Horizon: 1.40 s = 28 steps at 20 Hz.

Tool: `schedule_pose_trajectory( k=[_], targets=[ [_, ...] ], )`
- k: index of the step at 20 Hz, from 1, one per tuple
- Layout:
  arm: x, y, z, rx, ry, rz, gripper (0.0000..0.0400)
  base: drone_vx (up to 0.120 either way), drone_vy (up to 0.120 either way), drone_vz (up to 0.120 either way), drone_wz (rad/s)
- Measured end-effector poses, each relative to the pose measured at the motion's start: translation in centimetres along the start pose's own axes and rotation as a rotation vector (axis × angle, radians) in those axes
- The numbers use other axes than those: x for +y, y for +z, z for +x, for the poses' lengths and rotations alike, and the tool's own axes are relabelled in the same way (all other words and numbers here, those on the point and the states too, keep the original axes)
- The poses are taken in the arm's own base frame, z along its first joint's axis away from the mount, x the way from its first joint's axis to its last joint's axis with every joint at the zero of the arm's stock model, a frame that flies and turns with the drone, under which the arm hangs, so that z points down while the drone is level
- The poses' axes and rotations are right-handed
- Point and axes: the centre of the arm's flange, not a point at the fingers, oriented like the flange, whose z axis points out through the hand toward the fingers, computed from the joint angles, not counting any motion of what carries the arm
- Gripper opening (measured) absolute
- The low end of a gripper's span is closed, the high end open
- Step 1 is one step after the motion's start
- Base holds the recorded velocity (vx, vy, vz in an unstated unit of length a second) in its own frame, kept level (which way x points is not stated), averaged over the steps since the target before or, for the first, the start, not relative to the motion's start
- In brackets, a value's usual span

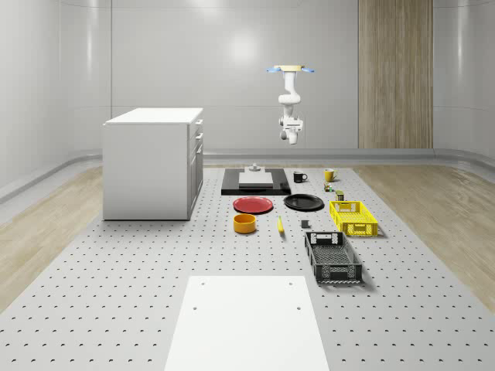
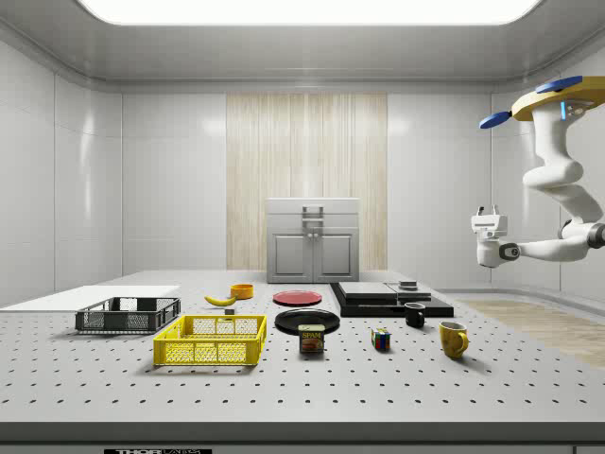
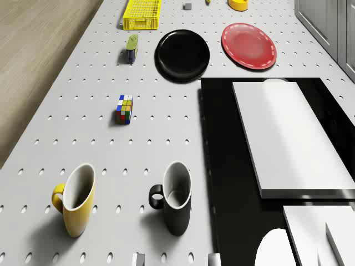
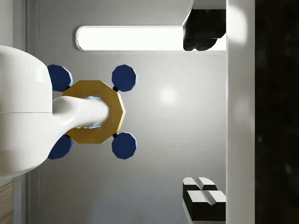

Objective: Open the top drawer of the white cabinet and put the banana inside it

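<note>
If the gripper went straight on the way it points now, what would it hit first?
Probably the ceiling: the open gripper points upward, its line passing beside the hovering drone; depth unclear.

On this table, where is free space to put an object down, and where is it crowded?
Free: the table in front of the white cabinet, beside the white sheet. Crowded: between the red plate and yellow crate, around the banana.
</note>
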Motion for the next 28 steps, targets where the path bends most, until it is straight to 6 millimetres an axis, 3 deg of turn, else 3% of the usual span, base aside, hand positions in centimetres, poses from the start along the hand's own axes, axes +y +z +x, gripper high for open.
schedule_pose_trajectory(
  k=[9,13,28],
  targets=[
    [0.2,-6.1,-0.2,0.005,0.000,0.005,0.0400,0.000,-0.004,0.000,0.000],
    [0.1,-7.8,-0.1,0.007,0.000,0.007,0.0400,0.060,-0.120,0.000,0.000],
    [0.0,-9.3,0.0,0.016,0.000,0.015,0.0400,0.120,-0.120,0.000,0.000]
  ],
)
